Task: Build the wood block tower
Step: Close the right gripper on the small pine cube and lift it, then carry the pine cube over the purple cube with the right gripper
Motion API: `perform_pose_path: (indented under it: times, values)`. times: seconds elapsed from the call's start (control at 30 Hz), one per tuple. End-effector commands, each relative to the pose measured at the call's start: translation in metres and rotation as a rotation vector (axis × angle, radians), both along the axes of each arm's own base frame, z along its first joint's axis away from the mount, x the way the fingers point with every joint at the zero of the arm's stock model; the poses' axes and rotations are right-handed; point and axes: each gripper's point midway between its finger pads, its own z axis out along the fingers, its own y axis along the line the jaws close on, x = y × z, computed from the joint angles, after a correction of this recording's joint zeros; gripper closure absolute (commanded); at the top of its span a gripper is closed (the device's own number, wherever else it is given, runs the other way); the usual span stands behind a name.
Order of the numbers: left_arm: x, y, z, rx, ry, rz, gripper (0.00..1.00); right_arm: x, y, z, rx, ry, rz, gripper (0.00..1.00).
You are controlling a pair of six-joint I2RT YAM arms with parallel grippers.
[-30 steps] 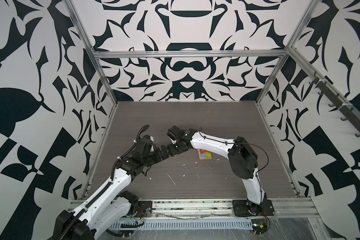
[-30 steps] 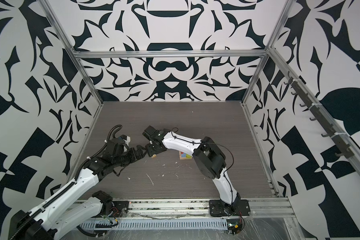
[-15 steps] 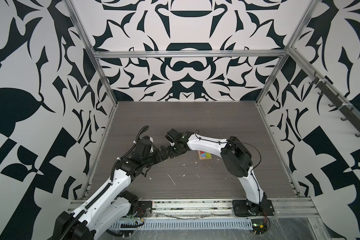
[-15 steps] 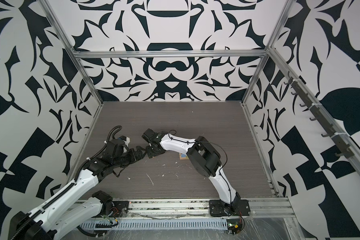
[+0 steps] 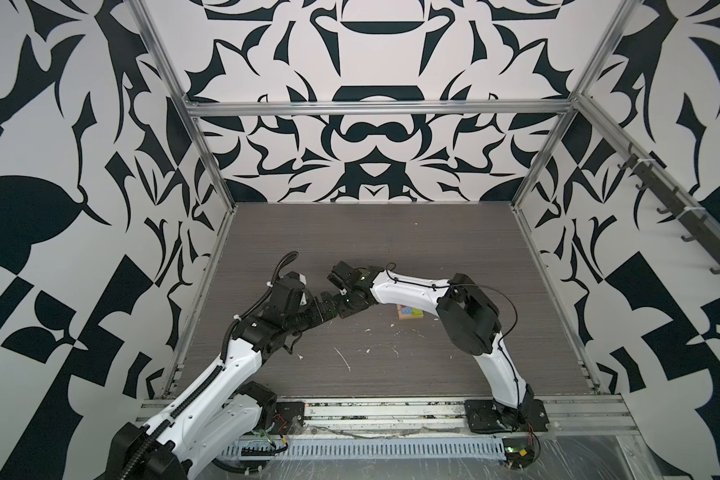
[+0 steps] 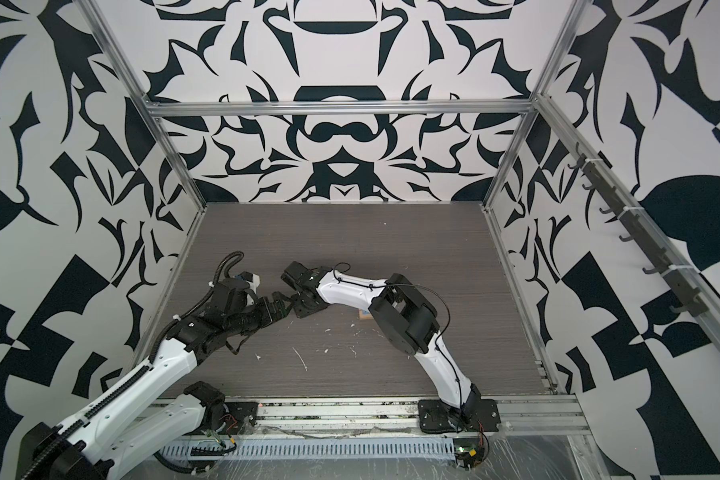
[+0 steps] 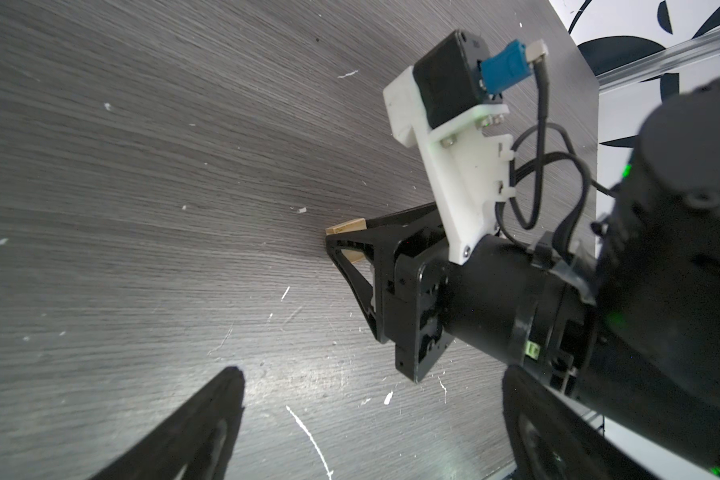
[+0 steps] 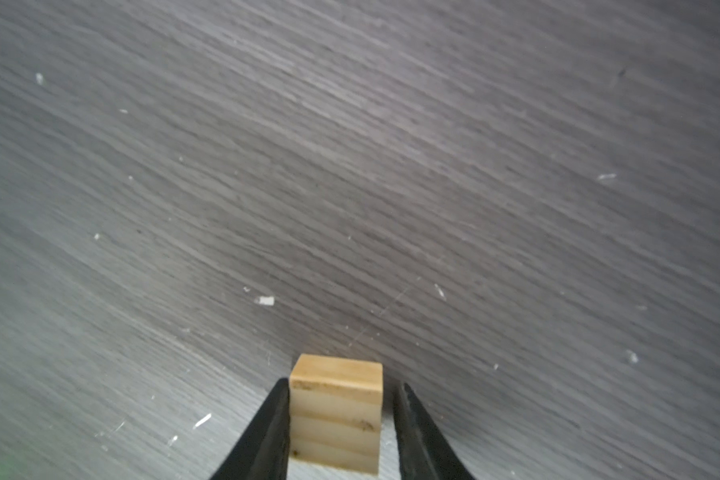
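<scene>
Now, tan block [image 8: 335, 415] between right gripper [image 8: 342, 382] fingers, one touching, sliver gap at other; coloured stack [image 5: 410, 312] at gripper's three o'clock; left gripper [image 7: 375, 374] spread wide.

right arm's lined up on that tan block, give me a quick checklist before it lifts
1. Tan block sits between the right gripper fingers: ok.
2. Both fingers touching it: not ok; one touches, and a slim gap shows at the other.
3. Left gripper open and empty: ok.
4. Left gripper apart from the block: ok, seen in the left wrist view.
5. Stack of blocks free to receive it: cannot tell; the right arm hides part of it in both top views.
</scene>
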Motion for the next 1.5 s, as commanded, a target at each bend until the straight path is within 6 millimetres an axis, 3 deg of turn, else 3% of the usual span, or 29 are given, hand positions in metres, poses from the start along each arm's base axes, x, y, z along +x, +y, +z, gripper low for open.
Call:
perform_pose_path:
  times: [0.0,0.47,0.93,1.27,1.47]
  values:
    - [0.0,0.002,-0.003,-0.003,0.006,0.017,0.01,0.007,0.002,0.012,-0.004,-0.046,-0.01,0.58]
    - [0.003,-0.002,-0.007,-0.006,0.018,0.006,0.01,0.011,-0.007,0.017,-0.039,-0.082,-0.014,0.65]
    - [0.006,-0.015,-0.003,-0.051,-0.003,-0.047,0.01,0.022,-0.023,0.077,0.003,-0.152,-0.04,0.67]
    - [0.007,-0.025,0.001,-0.088,-0.014,-0.094,0.01,0.027,-0.048,0.12,-0.004,-0.213,-0.073,0.67]
    - [0.008,-0.034,0.005,-0.118,-0.022,-0.133,0.01,0.027,-0.064,0.136,0.013,-0.228,-0.093,0.67]
